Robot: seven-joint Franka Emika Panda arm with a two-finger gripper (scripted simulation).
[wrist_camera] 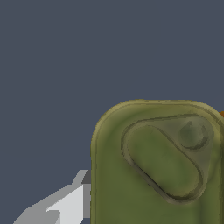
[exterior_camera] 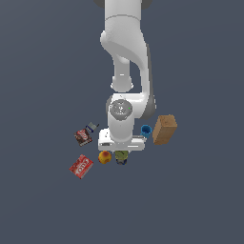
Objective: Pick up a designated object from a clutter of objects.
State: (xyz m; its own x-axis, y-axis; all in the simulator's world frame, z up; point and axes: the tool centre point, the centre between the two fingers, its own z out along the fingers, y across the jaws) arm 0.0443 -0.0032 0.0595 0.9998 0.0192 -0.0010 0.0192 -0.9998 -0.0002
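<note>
The small box-shaped tin can with an olive-green lid lay low in the middle of the exterior view, just below my white hand and touching or almost touching the orange-red round fruit [exterior_camera: 105, 157] on the exterior view's left. In the wrist view the can [wrist_camera: 157, 166] filled the lower right of the frame, an olive face with rounded corners and a raised oval moulding, so my gripper [exterior_camera: 121, 148] sat directly over it and very close. One pale finger [wrist_camera: 65, 205] showed in the lower left of the wrist frame, right beside the can's edge; the other finger was out of sight, so I could not tell whether my jaws stood apart or had already pressed onto it.

I judged the can stiff, likely metal, with flat sides and not apt to roll. The best hold seemed across the middle of its body, on the two long sides, not on the dark end, which barely showed below it in the exterior view.

The fruit looked close enough to be nudged. The red flat box [exterior_camera: 81, 166] and the dark red packet [exterior_camera: 83, 137] lay further off to the exterior view's left, the blue cup [exterior_camera: 146, 130] and tan box [exterior_camera: 164, 129] up to its right, all apart from the can.
</note>
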